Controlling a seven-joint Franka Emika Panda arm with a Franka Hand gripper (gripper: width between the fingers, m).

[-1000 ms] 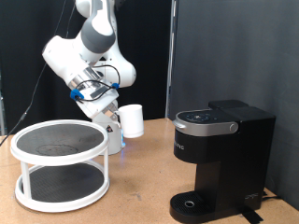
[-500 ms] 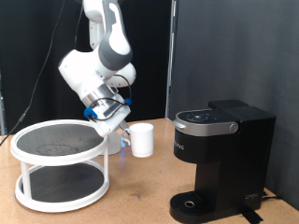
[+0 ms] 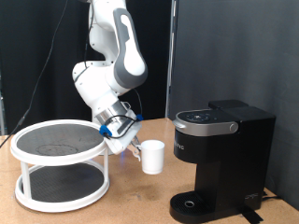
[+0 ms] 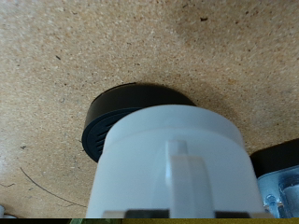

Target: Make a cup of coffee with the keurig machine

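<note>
White cup (image 3: 152,157), black keurig machine (image 3: 220,161), white round rack (image 3: 60,164), speckled tan table (image 3: 131,205)

So the arm (image 3: 110,56) is the only 1 here, white with grey joints. It comes down from the exterior view's top, bulges out at a big elbow toward the exterior view's left, then folds back down and to the right. The wrist is tilted, with blue bits showing near the hand. The gripper (image 3: 134,149) sits well above the tabletop, and it's clamped on the cup (image 3: 152,157), carrying it by the side. In the wrist view the cup (image 4: 177,168) fills the lower middle of the picture right up against the hand.
</note>
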